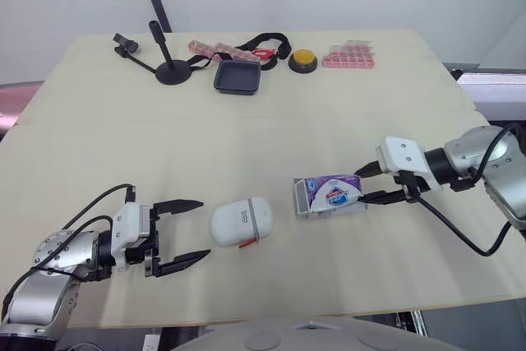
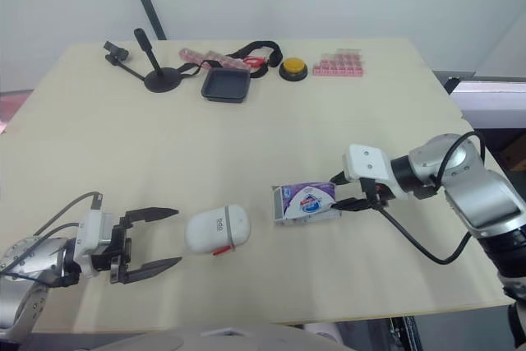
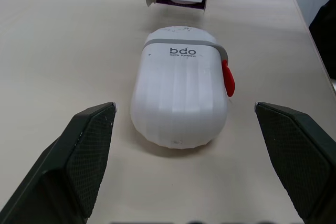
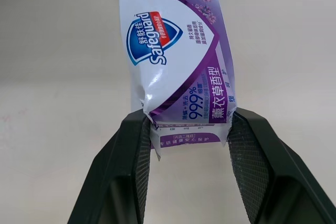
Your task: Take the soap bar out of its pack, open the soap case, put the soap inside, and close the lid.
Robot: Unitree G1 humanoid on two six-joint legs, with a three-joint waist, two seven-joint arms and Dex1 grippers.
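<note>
Left claw [image 1: 202, 229] was wide open, just beside the shut white case [image 1: 241, 221] on the bench [image 1: 246, 121]. Right claw [image 1: 363, 187] squeezed one end of the soap pack [image 1: 329, 193].

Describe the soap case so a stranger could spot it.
On the tan table, look near the front edge, by the left gripper. The soap case is the rounded white shell with a grey band and red tab, unlike the purple soap pack.

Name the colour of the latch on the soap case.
Red; the latch shows best in the left wrist view.
</note>
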